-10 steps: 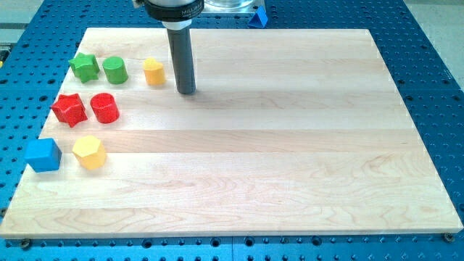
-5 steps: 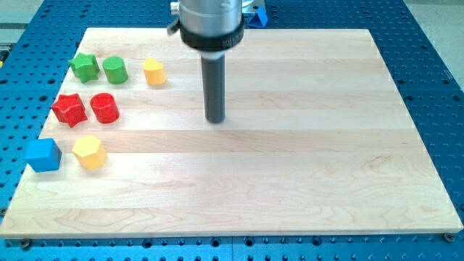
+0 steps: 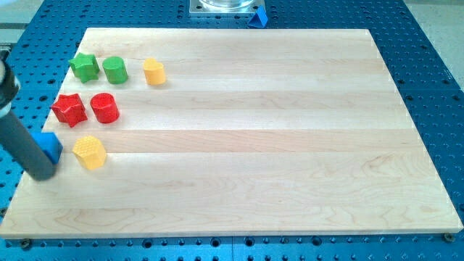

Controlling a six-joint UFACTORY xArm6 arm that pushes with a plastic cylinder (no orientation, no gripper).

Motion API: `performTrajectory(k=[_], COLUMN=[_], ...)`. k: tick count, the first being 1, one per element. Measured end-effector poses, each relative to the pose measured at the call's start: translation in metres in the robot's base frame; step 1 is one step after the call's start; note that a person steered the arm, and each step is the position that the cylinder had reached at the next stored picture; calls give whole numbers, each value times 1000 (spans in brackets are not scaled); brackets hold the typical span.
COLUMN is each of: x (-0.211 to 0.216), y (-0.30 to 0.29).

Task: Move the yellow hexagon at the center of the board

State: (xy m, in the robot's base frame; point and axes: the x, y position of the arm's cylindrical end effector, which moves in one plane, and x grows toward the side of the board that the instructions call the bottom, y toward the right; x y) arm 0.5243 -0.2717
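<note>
The yellow hexagon [image 3: 90, 152] lies near the wooden board's [image 3: 246, 138] left edge, low in the view. My tip [image 3: 41, 175] stands to the left of it and slightly lower, about a block's width away. The rod covers the left part of the blue cube [image 3: 51, 145], which sits between my tip and the hexagon's upper left.
A red star [image 3: 69, 109] and a red cylinder [image 3: 104, 107] lie above the hexagon. A green star [image 3: 85, 67], a green cylinder [image 3: 114, 69] and a small yellow block [image 3: 153, 72] line up near the board's top left. A blue piece [image 3: 257, 19] lies beyond the top edge.
The rod has swung from the board's upper middle to the far left edge, beside the blue cube. The blue cube has shifted slightly up the view; the other blocks have not visibly moved.
</note>
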Motion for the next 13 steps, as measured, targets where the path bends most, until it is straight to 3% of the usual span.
performTrajectory(k=[1,4,7,9,11,13], x=[-19,-1,-1,-24,-66,-125], y=[45,74,160,248,283,259])
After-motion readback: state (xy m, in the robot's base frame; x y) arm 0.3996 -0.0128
